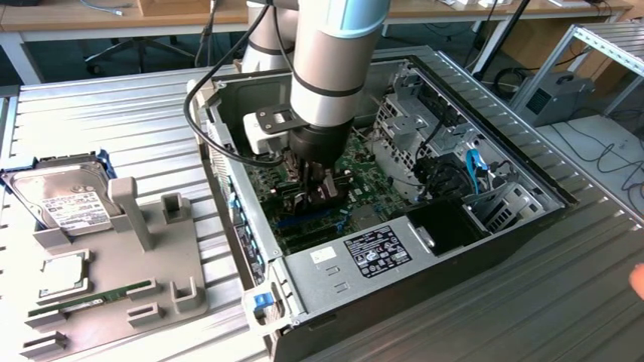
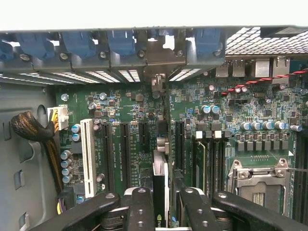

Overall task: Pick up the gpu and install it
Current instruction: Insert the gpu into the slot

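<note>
- Nearest the wrist camera were the gripper's (image 2: 161, 207) two black fingers (image 2: 139, 207), clamped on the gpu (image 2: 160, 180), a thin dark card held on edge between them and seen end-on.
- The card hung upright over the green motherboard (image 2: 231, 110), its far end reaching toward the rear bracket openings (image 2: 159, 53) in the case wall.
- It stood between the long black expansion slots (image 2: 124, 149) on one side and the RAM slots (image 2: 211, 159) on the other; whether its lower edge had already entered a slot could not be told.
- In the exterior view the arm (image 1: 327, 68) reached straight down into the open computer case (image 1: 483, 113), the gripper (image 1: 312, 181) low over the board.
- The step in hand looked like the install itself: pickup done, card being lined up or pressed home.
- Seating would call for the card edge square along its slot, the bracket end meeting its opening, and a straight downward push without tilt.
- On the exterior view's left, the grey fixture tray (image 1: 151, 294) carried a hard drive (image 1: 60, 196) and a RAM stick (image 1: 90, 298).
</note>
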`<state>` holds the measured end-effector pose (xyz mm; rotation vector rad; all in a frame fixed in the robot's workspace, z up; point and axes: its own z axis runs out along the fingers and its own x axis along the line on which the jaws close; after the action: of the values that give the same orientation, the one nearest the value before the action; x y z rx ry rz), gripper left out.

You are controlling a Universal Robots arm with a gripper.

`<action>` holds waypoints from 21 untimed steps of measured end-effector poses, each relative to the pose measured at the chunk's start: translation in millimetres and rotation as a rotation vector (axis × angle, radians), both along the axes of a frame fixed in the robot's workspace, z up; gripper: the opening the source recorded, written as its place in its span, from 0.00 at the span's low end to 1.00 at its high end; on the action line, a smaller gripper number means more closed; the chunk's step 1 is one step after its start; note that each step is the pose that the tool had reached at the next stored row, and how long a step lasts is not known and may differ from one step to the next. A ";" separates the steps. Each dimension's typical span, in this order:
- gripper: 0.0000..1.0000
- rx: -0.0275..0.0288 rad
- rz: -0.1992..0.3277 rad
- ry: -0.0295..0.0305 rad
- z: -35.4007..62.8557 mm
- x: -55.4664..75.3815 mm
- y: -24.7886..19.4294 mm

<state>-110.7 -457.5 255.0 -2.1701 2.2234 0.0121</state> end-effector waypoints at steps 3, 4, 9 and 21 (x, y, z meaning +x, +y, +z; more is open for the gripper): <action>0.26 -0.0003 0.000 0.0000 -0.3 0.1 0.0; 0.26 -0.0006 0.000 0.0002 -0.1 0.3 -0.1; 0.26 -0.0062 0.000 0.0001 -0.2 0.8 0.2; 0.26 -0.0197 0.000 0.0001 3.2 0.7 0.6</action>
<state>-110.0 -456.9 258.2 -2.1800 2.2330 -0.0097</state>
